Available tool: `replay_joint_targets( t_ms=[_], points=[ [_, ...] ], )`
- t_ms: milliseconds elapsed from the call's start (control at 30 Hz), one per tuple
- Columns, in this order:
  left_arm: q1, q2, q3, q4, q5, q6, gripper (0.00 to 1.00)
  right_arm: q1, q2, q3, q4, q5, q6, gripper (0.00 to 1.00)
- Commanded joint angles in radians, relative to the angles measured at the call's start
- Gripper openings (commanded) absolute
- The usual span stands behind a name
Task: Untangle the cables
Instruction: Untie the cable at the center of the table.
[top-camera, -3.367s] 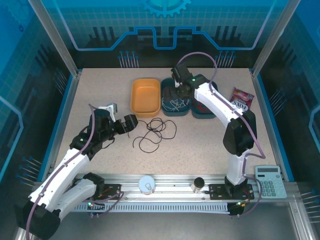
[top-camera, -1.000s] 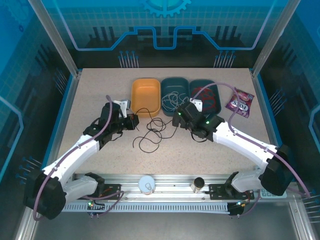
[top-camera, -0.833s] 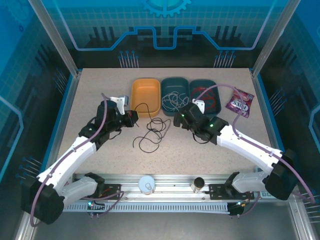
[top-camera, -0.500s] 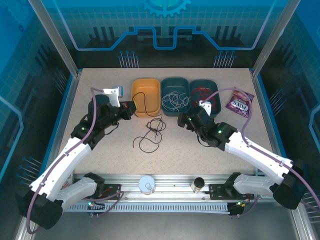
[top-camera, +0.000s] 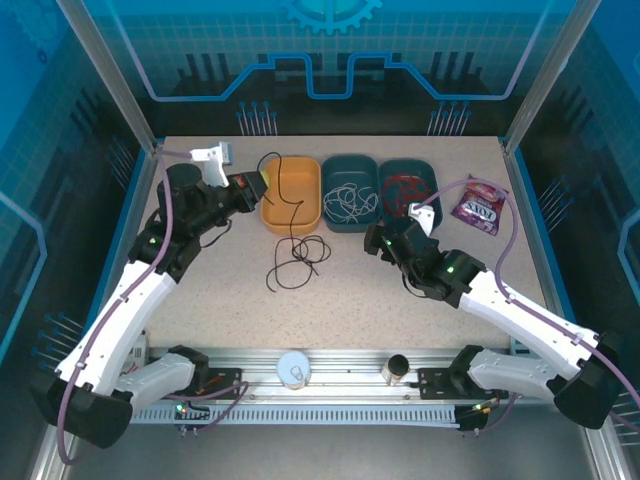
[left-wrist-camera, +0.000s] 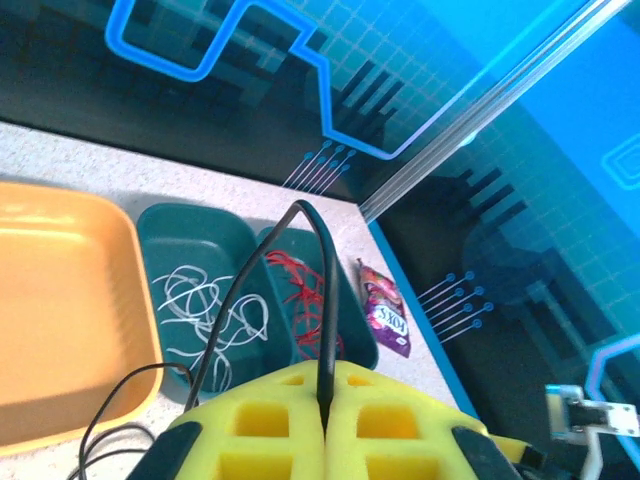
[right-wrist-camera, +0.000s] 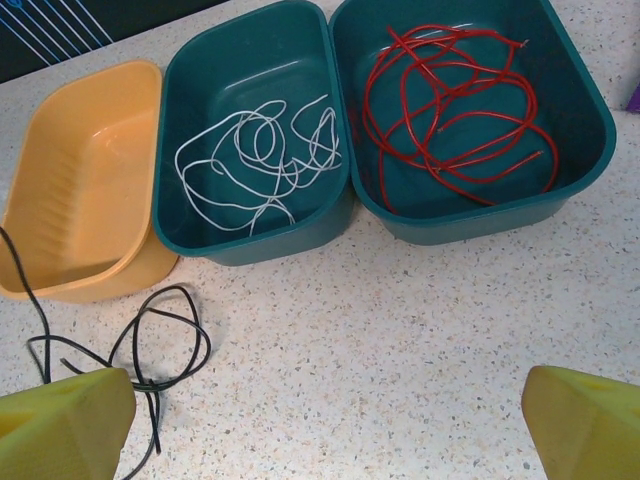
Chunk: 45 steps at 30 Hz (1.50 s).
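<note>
Black cable pinched tight in left gripper, draped across orange tray. Right gripper jaws held wide apart.

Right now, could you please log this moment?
left gripper: shut on black cable | right gripper: open | white cable: middle bin | red cable: right bin

The left gripper crowds the left rim of the orange bin. The black cable pinched in it hangs across the bin and down to loose loops just in front. Two teal bins block the bin's right side, packed in a touching row. Behind the bin, a bare strip of table runs to the back wall. In front and to the right of the bin, between the loops and the wide-spread right gripper, the surface lies open.
</note>
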Motion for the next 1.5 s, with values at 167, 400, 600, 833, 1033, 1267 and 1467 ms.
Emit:
replay_joint_targets(
  t_ms=[167,400,600,833,1033,1267,1467],
  points=[
    [0.006,-0.081,0.041,0.005,0.054,-0.012,0.0,-0.003,0.064,0.028,0.124,-0.162,-0.128,0.95],
    [0.006,-0.133,0.013,-0.023,0.072,-0.004,0.0,0.0,0.214,0.015,0.426,-0.555,-0.265,0.85],
    [0.006,-0.147,0.007,-0.026,0.067,-0.004,0.0,0.029,0.411,0.041,0.558,-0.641,-0.247,0.79],
    [0.007,-0.154,0.009,-0.033,0.054,0.002,0.0,0.104,0.607,0.105,0.622,-0.578,-0.238,0.63],
    [0.007,-0.17,0.011,-0.048,0.048,0.008,0.0,0.108,0.703,0.121,0.667,-0.49,-0.218,0.58],
    [0.008,-0.184,0.005,-0.062,0.034,0.006,0.0,0.107,0.781,0.17,0.735,-0.471,-0.232,0.52],
    [0.007,-0.19,0.015,-0.085,0.012,0.023,0.0,0.106,0.823,0.197,0.708,-0.471,-0.224,0.3]
  ],
)
